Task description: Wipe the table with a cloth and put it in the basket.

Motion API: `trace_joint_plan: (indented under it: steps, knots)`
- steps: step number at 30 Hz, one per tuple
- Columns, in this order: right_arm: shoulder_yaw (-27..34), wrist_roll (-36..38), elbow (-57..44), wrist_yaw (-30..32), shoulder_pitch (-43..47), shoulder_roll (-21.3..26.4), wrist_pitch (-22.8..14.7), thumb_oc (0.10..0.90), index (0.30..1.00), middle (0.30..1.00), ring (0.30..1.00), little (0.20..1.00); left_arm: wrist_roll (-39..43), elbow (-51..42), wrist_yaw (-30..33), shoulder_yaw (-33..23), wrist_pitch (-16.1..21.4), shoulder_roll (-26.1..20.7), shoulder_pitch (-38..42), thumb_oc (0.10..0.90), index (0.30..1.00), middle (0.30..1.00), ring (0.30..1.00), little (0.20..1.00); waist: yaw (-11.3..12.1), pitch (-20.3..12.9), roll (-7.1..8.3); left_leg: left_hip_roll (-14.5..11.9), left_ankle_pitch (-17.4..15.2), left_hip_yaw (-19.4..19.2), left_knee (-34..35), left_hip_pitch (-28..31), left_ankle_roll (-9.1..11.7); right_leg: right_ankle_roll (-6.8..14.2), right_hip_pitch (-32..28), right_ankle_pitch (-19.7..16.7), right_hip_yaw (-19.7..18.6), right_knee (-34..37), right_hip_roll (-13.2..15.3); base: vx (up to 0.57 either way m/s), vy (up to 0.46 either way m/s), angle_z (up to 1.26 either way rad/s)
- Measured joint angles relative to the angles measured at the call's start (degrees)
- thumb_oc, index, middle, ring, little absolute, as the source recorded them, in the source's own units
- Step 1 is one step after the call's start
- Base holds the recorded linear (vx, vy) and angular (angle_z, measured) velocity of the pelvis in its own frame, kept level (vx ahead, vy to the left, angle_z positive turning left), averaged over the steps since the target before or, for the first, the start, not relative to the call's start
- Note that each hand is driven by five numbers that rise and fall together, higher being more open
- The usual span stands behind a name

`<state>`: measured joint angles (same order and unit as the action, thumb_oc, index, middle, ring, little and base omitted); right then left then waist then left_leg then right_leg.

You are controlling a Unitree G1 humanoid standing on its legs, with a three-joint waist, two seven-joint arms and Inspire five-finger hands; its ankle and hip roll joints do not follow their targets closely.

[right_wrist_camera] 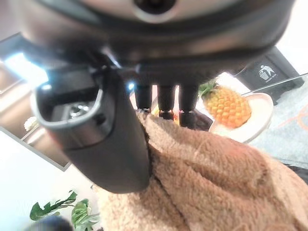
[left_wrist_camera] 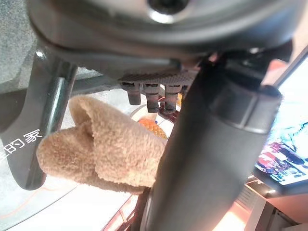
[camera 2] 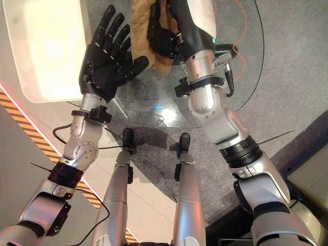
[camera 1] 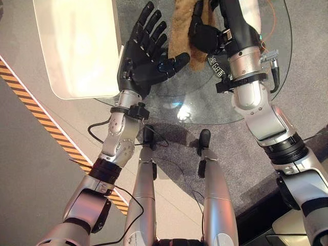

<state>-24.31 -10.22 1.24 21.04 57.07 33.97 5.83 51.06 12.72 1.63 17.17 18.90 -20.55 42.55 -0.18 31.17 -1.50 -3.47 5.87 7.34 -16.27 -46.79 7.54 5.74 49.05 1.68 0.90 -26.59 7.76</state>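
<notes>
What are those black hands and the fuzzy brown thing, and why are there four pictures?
It's a robot shaped like a person. Two pictures come from cameras in its head, looking down at its arms over a round glass table. The other two come from small cameras on its wrists, so you see each hand from very close.

The right hand has its fingers curled round a fuzzy brown cloth, which it holds above the glass. The right wrist view shows that cloth bunched under the fingers, with a pineapple on a plate further off.

The left hand is open, fingers spread, beside the cloth and holding nothing. A pale open tub stands beside the glass table.
</notes>
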Motion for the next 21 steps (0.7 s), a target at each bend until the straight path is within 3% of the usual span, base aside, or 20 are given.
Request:
trace_joint_plan:
  steps: [21]
  knots:
    - [0.0,1.8,-0.1,-1.0,0.8,-0.8,0.0,0.100,0.300,0.300,0.300,0.200,-0.1,2.4,-0.9,0.2,-1.9,2.0,0.2,0.800,0.900,0.900,0.900,0.900,-0.1,0.0,0.00,0.0,0.0,-0.4,0.2,0.8,0.0,0.0,-0.5,0.0,-0.4,0.0,0.0,0.00,0.000,0.00]
